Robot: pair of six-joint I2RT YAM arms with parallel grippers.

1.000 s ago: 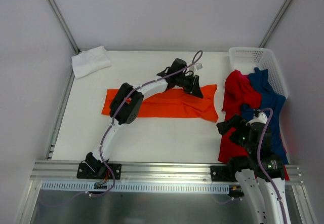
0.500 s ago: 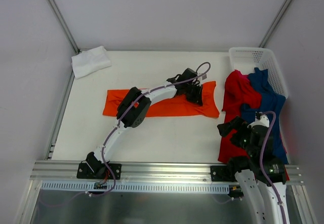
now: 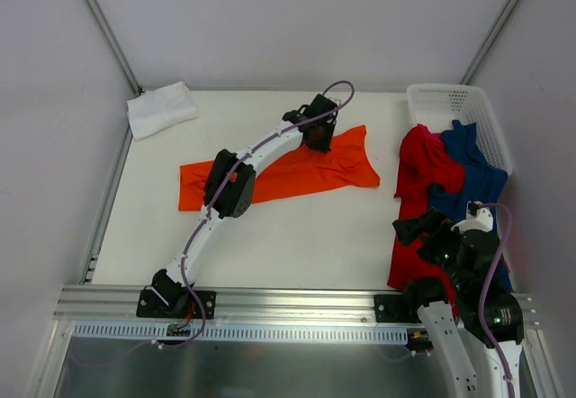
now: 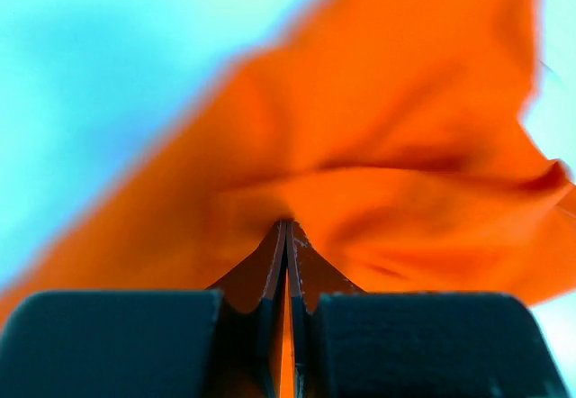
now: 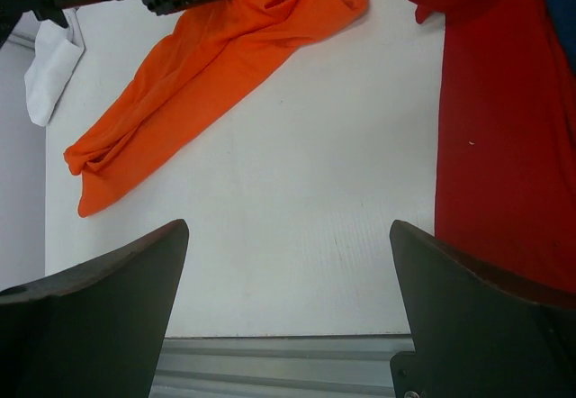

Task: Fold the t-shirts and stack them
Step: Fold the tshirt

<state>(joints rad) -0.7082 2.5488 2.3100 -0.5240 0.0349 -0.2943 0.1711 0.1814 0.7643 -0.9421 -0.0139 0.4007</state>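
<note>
One white shirt looks folded — left pincer clenches orange shirt, right pincer gapes empty; red shirt, blue shirt wait.

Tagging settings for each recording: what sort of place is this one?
Likely a robotics lab cell: a white table framed by aluminium rails, plain white walls, and left arm and right arm bolted at its near edge.

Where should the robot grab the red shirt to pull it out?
Probably grip the red shirt at its left edge, coming down from the left. That strip lies flat and uncovered; the blue shirt overlaps its right side near the basket.
</note>
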